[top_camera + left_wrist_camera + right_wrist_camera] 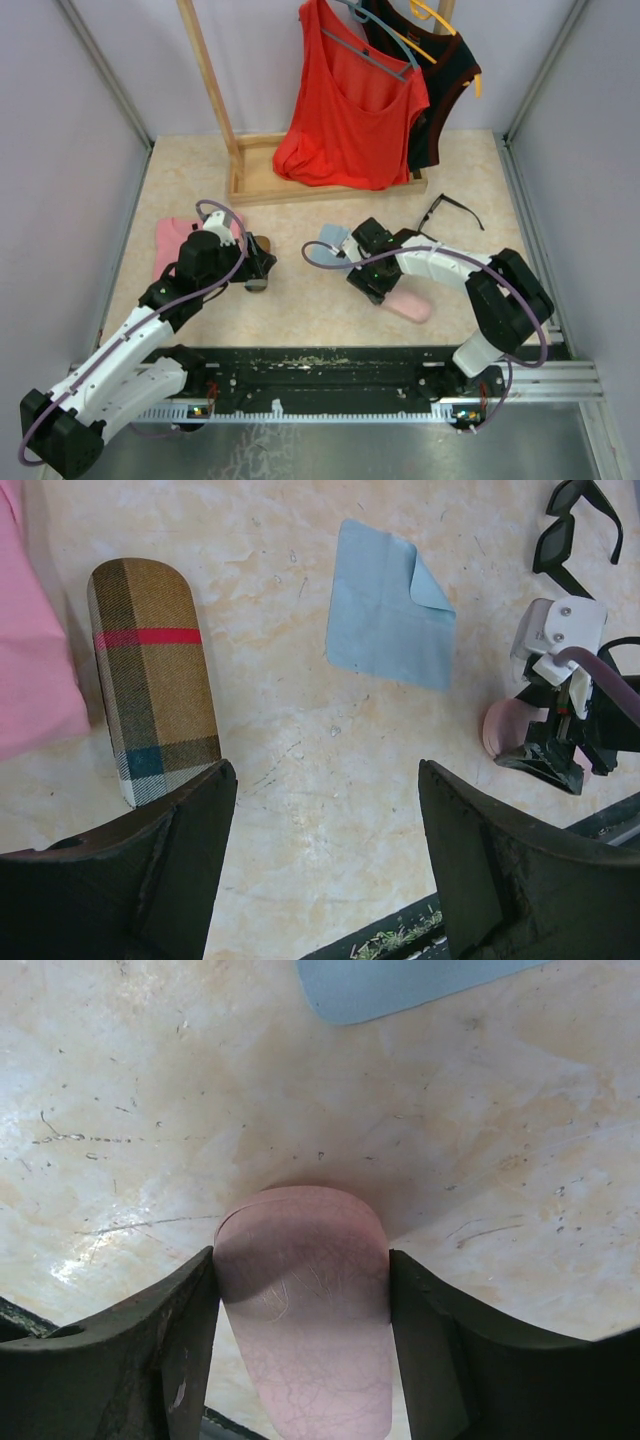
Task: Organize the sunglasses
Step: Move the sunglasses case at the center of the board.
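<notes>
Along the far edge of the bench (pixel 300 310) a wooden rack (pixel 262 185) carries a red top (pixel 350 110) and a black top (pixel 445 80) that hang down over its base. Near the left edge lies a folded pink cloth (pixel 175 245), and just beside it a brown plaid case (pixel 150 680) lies flat. The left end effector (pixel 325 800) hovers above the near end of that case with its fingers spread wide, holding nothing. A light blue cloth (pixel 385 615), one corner folded over, lies around the middle of the bench between the two arms. Toward the near edge, the right end effector (pixel 303 1270) has its fingers against both long sides of the pink case (pixel 305 1360), pinching it where it lies on the bench.

The black sunglasses (pixel 553 542) lie toward the far right corner, beyond the right arm and right of the rack's base. The frame is thick and black with dark lenses, and a thin arm is swung out.

Bare bench shows between the blue cloth and the near edge, and around the sunglasses toward the right edge.
</notes>
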Robot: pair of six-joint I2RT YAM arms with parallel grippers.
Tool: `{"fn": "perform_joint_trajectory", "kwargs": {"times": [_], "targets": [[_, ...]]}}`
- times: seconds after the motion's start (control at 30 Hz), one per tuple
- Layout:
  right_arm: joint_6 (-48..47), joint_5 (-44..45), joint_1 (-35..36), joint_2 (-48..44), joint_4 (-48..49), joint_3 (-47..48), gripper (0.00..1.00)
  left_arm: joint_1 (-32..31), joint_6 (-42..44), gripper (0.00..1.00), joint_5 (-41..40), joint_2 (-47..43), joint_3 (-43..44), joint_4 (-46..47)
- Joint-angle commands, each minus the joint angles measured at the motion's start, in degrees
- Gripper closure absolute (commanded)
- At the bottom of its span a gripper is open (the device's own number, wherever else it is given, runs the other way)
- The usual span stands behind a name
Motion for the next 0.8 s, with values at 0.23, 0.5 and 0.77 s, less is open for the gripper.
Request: {"fn": "perform_joint_trajectory", "kwargs": {"times": [0.23,0.5,0.77], "targets": [[29.76,6.09,3.54,11.77,-4.36,20.59,0.61,0.29,0.42,0.21,-1.05,-1.65,1.13,-1.42],[42.09,13.69,7.14,22.49,-7.64,32.6,0.57,0.28,-0.31,0.21,-0.53,-3.08,0.81,-2.72],[39.13,14.06,7.23,23.64,-7.95,32.85,0.25,0.29,-0.16,0.21,-0.01,-3.61,-0.62,-2.83]]}}
